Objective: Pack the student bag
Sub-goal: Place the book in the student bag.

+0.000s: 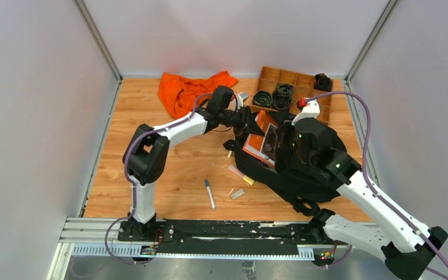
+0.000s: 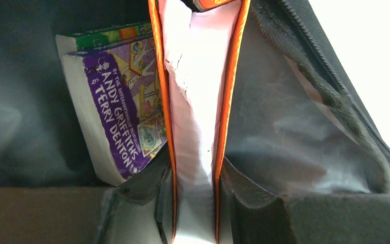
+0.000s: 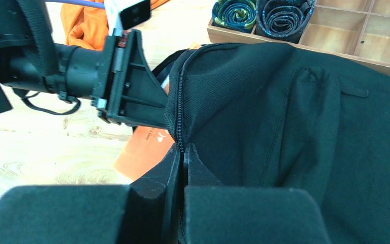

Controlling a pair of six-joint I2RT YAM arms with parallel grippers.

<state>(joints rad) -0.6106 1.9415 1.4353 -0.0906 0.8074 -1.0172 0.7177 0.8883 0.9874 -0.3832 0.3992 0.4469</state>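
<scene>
Nearest to the right wrist camera, the right gripper (image 3: pixel 183 152) was clenched on the student bag (image 3: pixel 284 101). Its two black fingers (image 3: pixel 152 190) met on the zip edge of the bag's opening, and the fabric was pinched between them. The bag, black and soft, lay on the wooden table (image 1: pixel 151 122) under the right arm, with its open mouth turned toward the left arm.

At that mouth the left gripper (image 2: pixel 195 170) was grasping an orange book (image 2: pixel 198 76). One pad pressed on each orange cover and the white pages showed between the covers. The book stood partly inside the bag, with dark lining on both sides of it. Deeper in the bag, just beside the orange book, was a purple paperback (image 2: pixel 124 112) with the names Andy Griffiths and Terry Denton printed on its cover. I could not tell whether the green strip above it belonged to the same paperback.

Just behind the bag stood a wooden tray (image 1: pixel 294 76), and some of its compartments held rolled dark items (image 1: pixel 282 96). Well apart from the bag, on its far left side, lay a crumpled orange cloth (image 1: pixel 189 90). Near the bag's left side, on the bare wood, lay a pink and yellow marker (image 1: pixel 241 174), a pen (image 1: pixel 210 193) and a small silver piece (image 1: pixel 238 193), none of them touching the bag.
</scene>
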